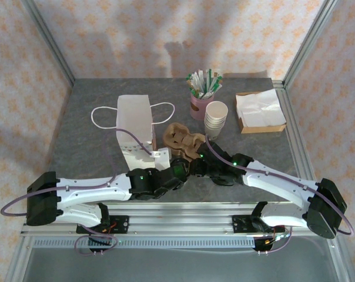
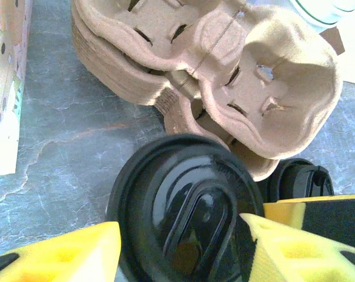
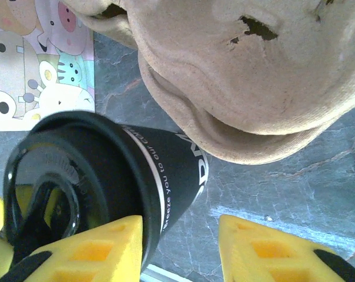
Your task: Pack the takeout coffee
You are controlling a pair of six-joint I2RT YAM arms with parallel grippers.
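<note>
— Can you read any writing?
— Only on the takeout coffee (image 3: pixel 171 173). Small white print runs in a line around its dark side, roughly "…eeze you to ou…".
— Anything more?
— Larger white letters next to it, cut off and illegible.

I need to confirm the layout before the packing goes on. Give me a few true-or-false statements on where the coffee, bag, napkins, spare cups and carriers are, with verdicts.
1. The stack of white paper cups is right beside the pink holder of sticks. True.
2. The napkins are at the table's left edge. False: they sit in a cardboard tray at the far right.
3. The white bag is to the left of the pulp cup carriers. True.
4. The takeout coffee already sits in a carrier pocket. False: it is outside the carriers, beside them, and the pockets in view are empty.
</note>
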